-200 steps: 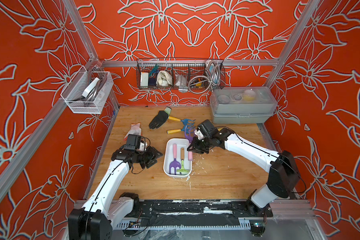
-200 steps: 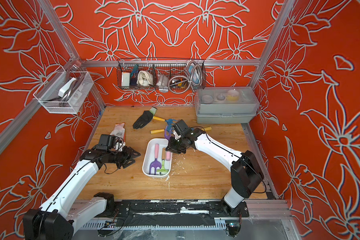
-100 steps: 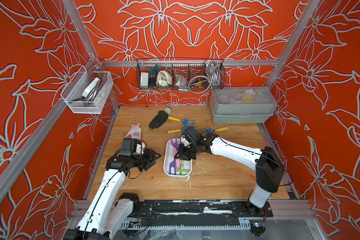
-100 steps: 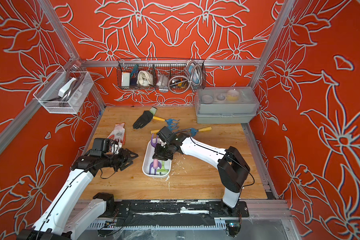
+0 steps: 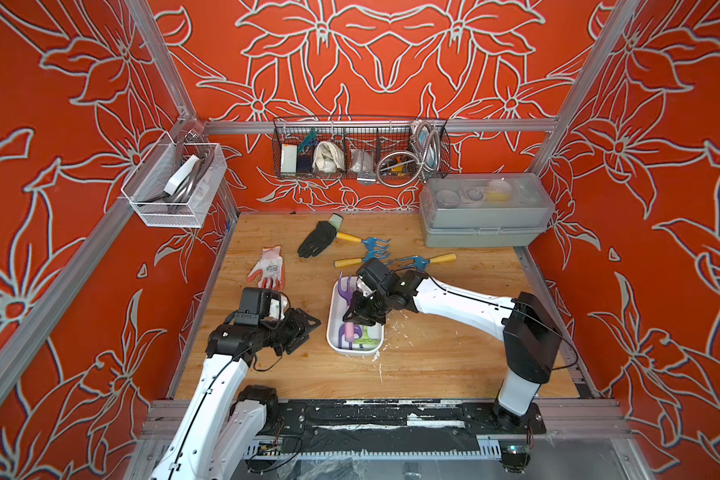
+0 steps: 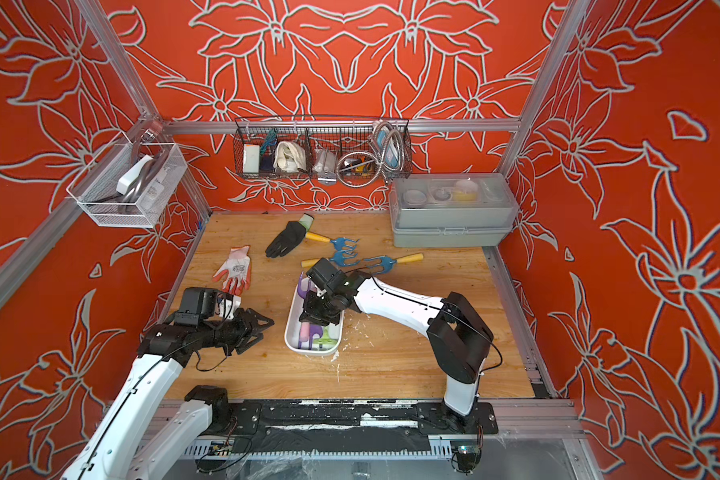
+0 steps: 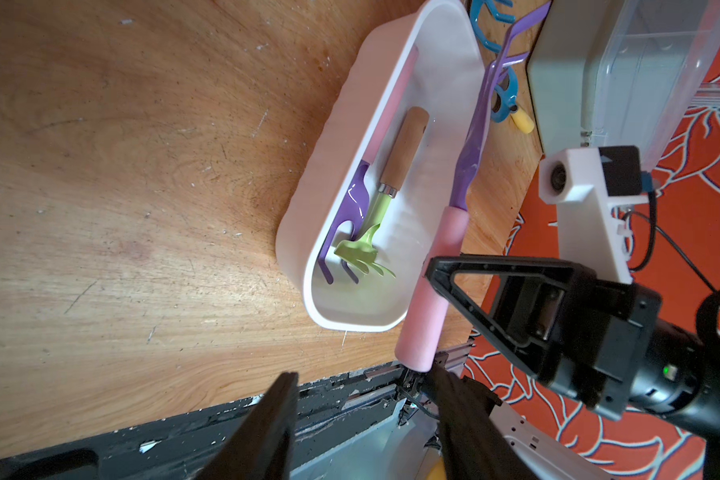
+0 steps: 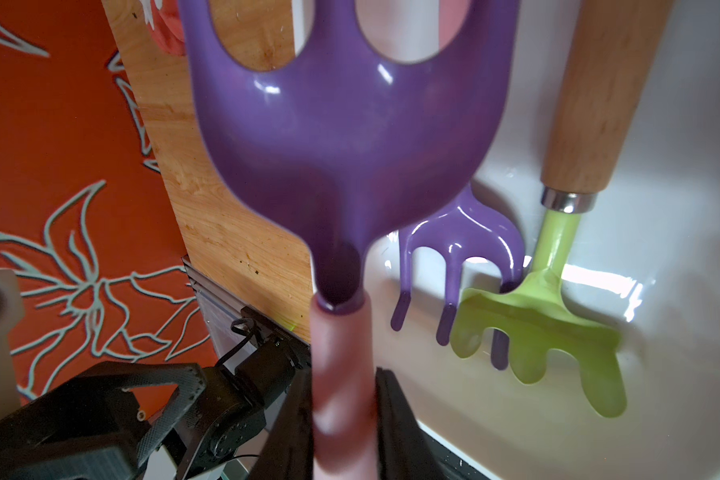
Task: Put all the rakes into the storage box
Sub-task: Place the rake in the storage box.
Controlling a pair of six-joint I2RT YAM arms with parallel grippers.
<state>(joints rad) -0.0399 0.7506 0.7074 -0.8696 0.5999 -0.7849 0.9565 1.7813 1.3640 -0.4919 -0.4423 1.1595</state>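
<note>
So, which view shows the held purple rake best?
Left wrist view: nearly the whole purple rake shows, handle to tines. Right wrist view gives its head and the right pincer shut on the handle; in both top views it is small, half hidden.

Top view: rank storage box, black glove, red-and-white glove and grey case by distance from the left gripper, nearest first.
From the left gripper:
1. storage box, right beside it, toward table centre
2. red-and-white glove, just beyond it, left side of table
3. black glove, farther back, near centre
4. grey case, back right corner
</note>
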